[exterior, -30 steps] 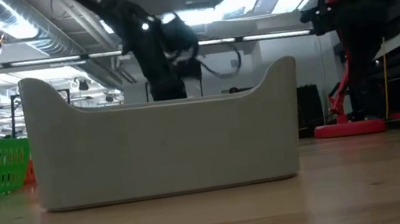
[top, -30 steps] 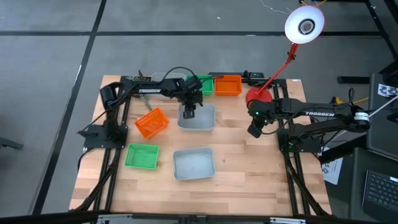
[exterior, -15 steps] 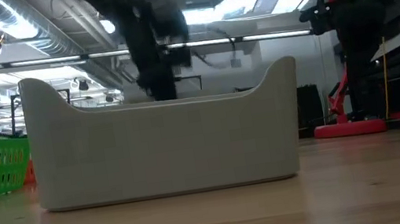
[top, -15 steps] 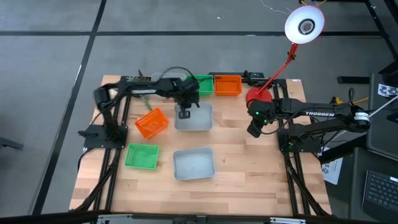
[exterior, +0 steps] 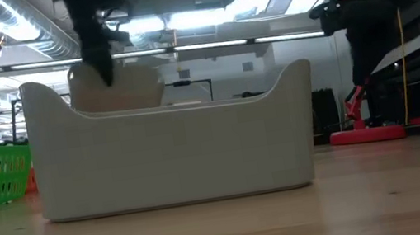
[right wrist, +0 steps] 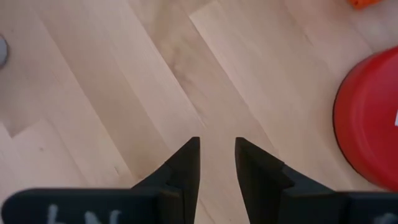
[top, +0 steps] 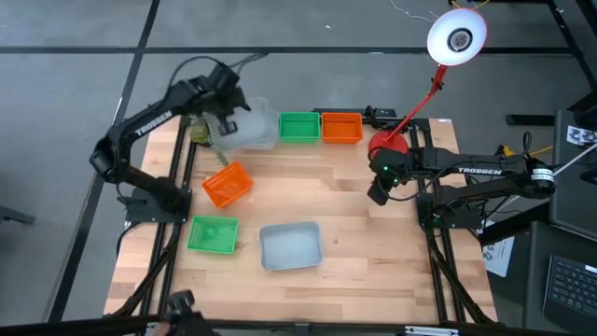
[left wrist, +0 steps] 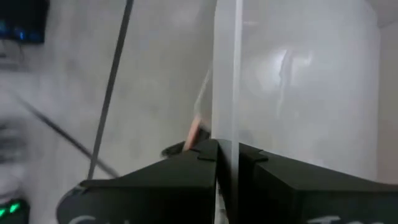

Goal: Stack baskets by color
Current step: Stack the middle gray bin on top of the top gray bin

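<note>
Grey basket point(top: 250, 131), translucent, was pinched by one wall between the left gripper's point(left wrist: 225, 163) fingers and held raised above the far left of the surface point(top: 354, 233). Right gripper point(top: 378, 194) hovered over the right side beside the red lamp base point(top: 387, 145), fingers slightly spread, holding nothing. Resting on the surface were a second grey basket point(top: 290, 246), two green baskets point(top: 212, 234) point(top: 298, 128) and two orange baskets point(top: 228, 184) point(top: 342, 127).

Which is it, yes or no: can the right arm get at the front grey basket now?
Probably yes: right gripper hangs open and empty, with bare table between it and the grey basket.
</note>
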`<state>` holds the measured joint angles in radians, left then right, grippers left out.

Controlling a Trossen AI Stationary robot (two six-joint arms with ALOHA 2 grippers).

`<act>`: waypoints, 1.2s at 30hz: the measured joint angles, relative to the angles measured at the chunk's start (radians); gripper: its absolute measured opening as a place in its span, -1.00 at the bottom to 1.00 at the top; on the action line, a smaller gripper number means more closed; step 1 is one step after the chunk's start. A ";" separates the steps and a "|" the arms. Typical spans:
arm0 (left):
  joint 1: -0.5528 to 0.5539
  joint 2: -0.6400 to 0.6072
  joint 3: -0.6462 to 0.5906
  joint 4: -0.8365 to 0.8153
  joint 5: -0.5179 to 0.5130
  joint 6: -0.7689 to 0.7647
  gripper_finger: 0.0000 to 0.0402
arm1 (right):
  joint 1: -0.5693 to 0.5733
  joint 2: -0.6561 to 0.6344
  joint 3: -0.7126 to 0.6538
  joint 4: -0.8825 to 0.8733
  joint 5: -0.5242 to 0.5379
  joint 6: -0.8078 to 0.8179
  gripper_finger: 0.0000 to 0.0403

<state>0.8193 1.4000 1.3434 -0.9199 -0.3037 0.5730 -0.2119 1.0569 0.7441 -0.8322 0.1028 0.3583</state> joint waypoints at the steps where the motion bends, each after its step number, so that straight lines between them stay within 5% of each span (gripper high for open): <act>1: 0.024 0.013 0.000 0.001 0.001 0.018 -1.00 | 0.000 0.000 0.000 0.009 0.000 0.000 -0.51; 16: 0.079 0.222 -0.001 0.179 0.087 0.249 -1.00 | 0.000 0.000 0.000 0.037 0.001 -0.027 -0.51; 36: 0.077 0.234 -0.001 0.290 0.191 0.348 -0.97 | 0.000 0.000 0.000 0.037 0.001 -0.026 -0.51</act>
<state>0.8968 1.6337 1.3426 -0.6297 -0.1128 0.9212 -0.2117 1.0569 0.7441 -0.7956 0.1036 0.3321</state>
